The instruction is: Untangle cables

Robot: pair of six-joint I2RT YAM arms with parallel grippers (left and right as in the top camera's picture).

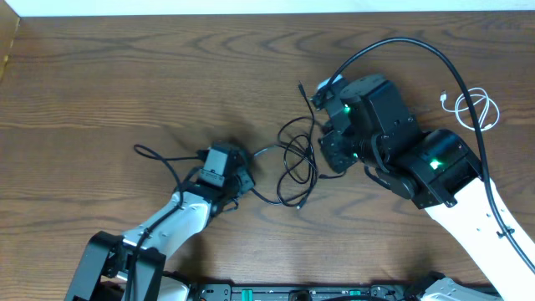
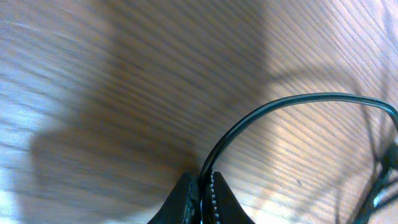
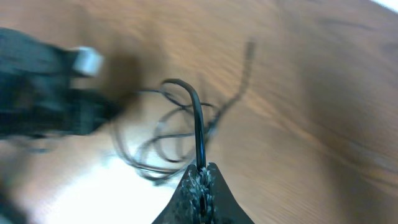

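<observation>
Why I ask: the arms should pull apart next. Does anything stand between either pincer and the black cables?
Nothing visible does. The left pincer is shut on a black cable, and the right pincer is shut on another black cable. The white cable lies apart, beyond the right arm.

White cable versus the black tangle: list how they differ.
The white cable lies alone near the right edge; the black tangle sits mid-table. The white cable is untouched; the black tangle is pinched by the left gripper and right gripper. Both are thin, looped cords on the table.
</observation>
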